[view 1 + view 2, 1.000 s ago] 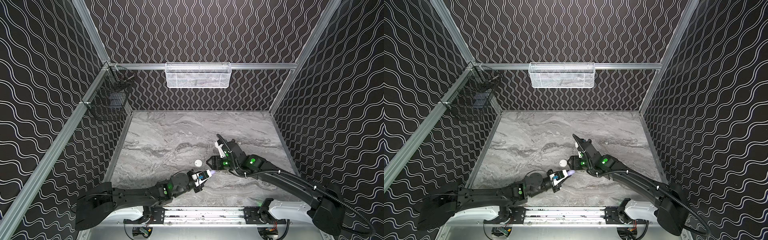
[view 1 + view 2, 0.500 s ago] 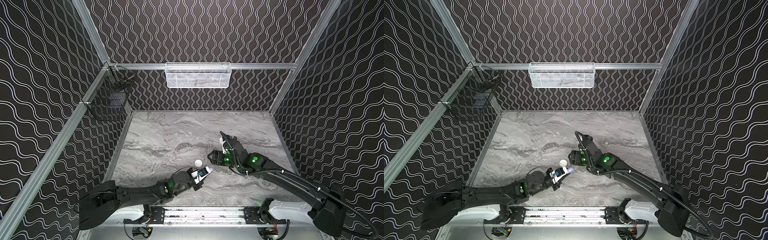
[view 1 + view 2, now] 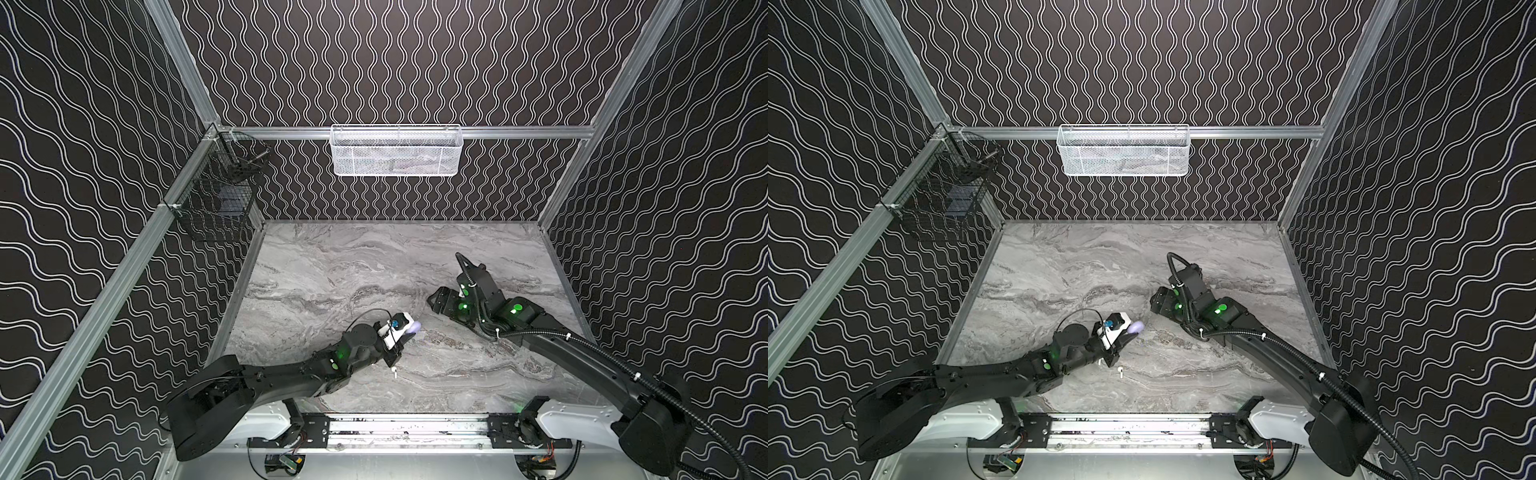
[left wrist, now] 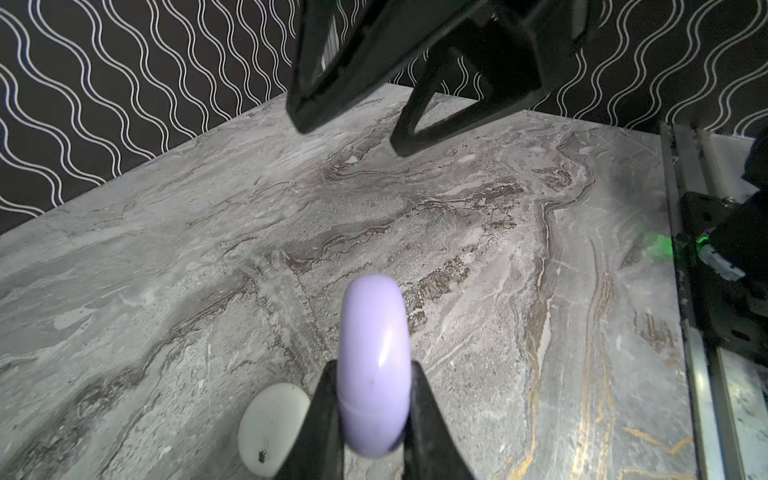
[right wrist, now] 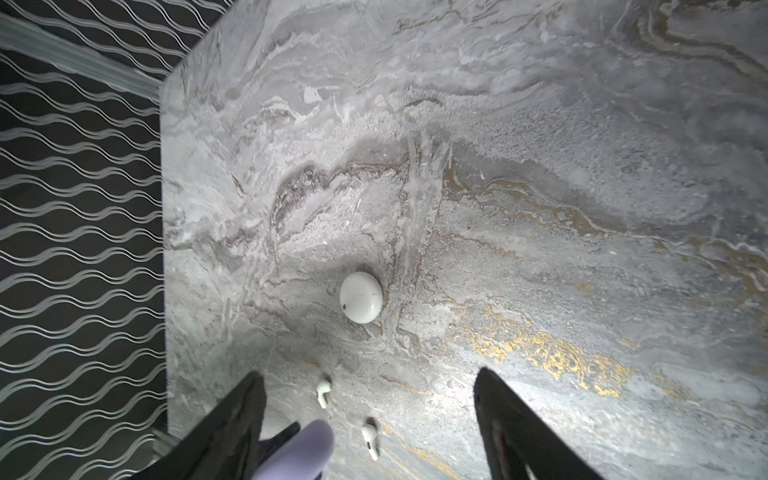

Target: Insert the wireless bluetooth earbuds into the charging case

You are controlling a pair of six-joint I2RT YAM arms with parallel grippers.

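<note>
Left gripper (image 4: 372, 370) clamped on lavender case (image 4: 372, 332), near centre. Right gripper (image 5: 369, 374) spread wide, empty, farther right. White case (image 5: 361, 296), two white earbuds (image 5: 323, 392) on table (image 5: 540, 208).

Earbuds (image 5: 323, 392) lie on the table (image 5: 540, 166) near a case (image 5: 360, 296).

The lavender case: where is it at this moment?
The lavender case is clamped in the left hand, over the marble table near the front middle in both top views; the white case lies on the table just beside it.
</note>
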